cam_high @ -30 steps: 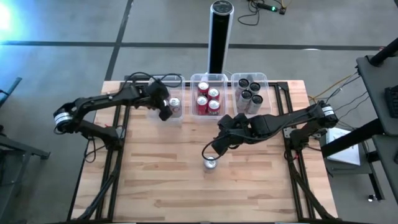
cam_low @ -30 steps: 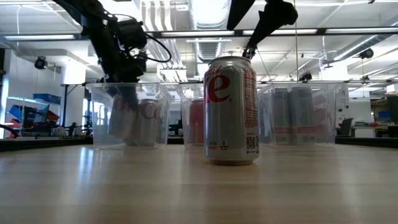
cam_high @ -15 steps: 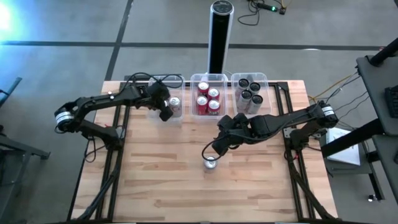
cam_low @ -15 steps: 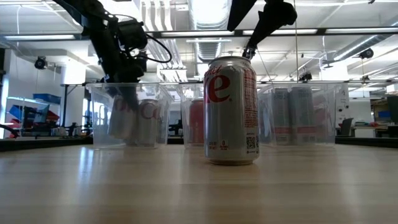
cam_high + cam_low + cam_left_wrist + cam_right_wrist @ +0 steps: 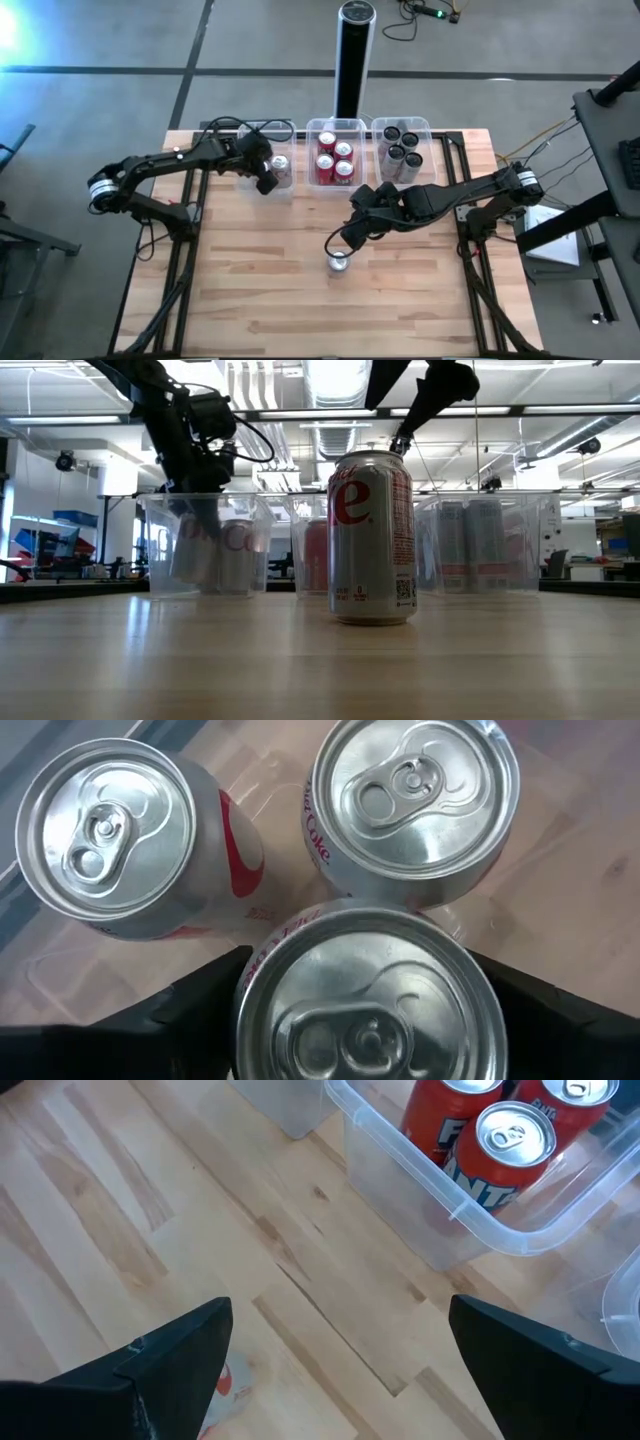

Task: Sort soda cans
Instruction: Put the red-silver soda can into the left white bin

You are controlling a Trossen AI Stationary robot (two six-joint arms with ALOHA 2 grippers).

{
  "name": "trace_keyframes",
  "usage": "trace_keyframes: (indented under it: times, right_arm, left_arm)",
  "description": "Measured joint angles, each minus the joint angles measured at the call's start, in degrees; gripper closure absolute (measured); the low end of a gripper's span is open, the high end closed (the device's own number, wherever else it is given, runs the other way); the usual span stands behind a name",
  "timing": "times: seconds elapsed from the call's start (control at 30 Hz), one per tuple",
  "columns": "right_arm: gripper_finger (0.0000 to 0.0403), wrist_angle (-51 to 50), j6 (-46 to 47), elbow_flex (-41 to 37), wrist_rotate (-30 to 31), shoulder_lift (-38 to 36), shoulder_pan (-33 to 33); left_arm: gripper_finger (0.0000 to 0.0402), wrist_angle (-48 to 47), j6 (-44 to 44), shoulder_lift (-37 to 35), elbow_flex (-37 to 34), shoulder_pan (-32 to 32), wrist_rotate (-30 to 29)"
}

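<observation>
My left gripper reaches down into the left clear bin and is open around a silver can. Two more silver cans stand beside it on the bin floor. A lone silver can with red script stands upright on the table. My right gripper hangs open just above and beyond it; in the right wrist view only an edge of that can shows. Red cans fill the middle bin, dark cans the right bin. My left gripper is open around the silver can's side wall just below its top rim, one finger on each side. The fingers come from above, pointing down. The can stays upright, low inside the left bin; whether its base rests on the floor I cannot tell.
Three clear bins stand in a row at the table's far edge. A tall black-and-silver post rises behind the middle bin. Bare wood stretches across the near half of the table. Cables loop behind the left bin.
My left gripper has opened slightly wider around a can inside the left bin. The right arm and the lone can have kept still.
</observation>
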Motion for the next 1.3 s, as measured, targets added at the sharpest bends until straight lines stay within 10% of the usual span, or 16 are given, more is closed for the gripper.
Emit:
trace_keyframes:
  times: [0.6,1.3]
  right_arm:
    - [0.0035,0.1,2.6,-0.3,0.0,0.0,0.0]
    - [0.0035,1.3,5.4,-1.0,-0.5,0.0,1.6]
  left_arm:
    - [0.0025,-0.4,4.0,-1.7,7.7,-1.4,11.9]
    - [0.0043,-4.3,8.6,9.8,22.6,3.5,-1.5]
